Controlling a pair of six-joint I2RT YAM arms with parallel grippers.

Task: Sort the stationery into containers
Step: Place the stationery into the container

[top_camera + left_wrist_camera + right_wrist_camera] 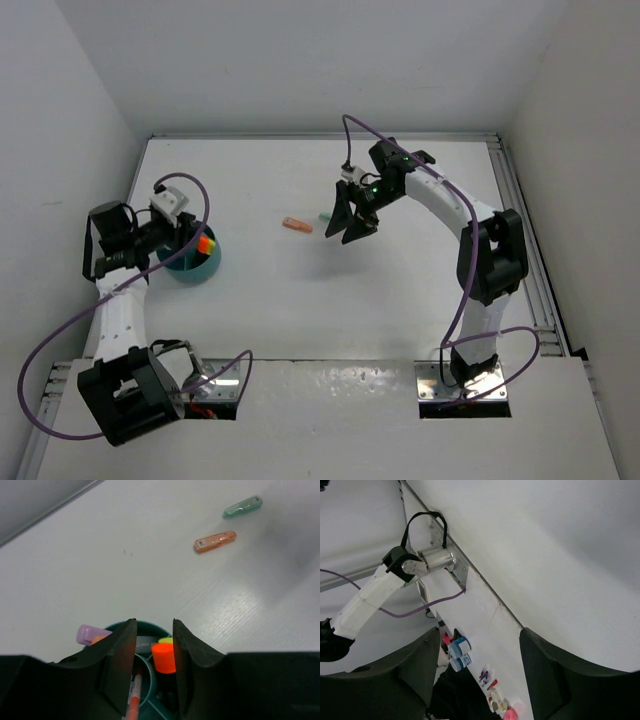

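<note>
The teal bowl [193, 271] stands at the left and holds several pens. My left gripper [192, 241] hangs right over it, open. In the left wrist view [154, 623] the fingers straddle a black marker with an orange cap [164, 658] that stands in the bowl [145, 626] against the right finger, with a gap to the left one. A yellow cap [166, 641], a purple pen [92, 634] and a thin red pen [133, 698] are also in the bowl. An orange highlighter [296, 225] and a mint green one [325, 216] lie mid-table. My right gripper [341, 235] hovers beside them, open and empty.
The two loose highlighters also show in the left wrist view: the orange one [215, 541] and the mint one [242, 506], far ahead on bare white table. White walls close the table at the back and both sides. The right wrist view [480, 630] looks off past the table.
</note>
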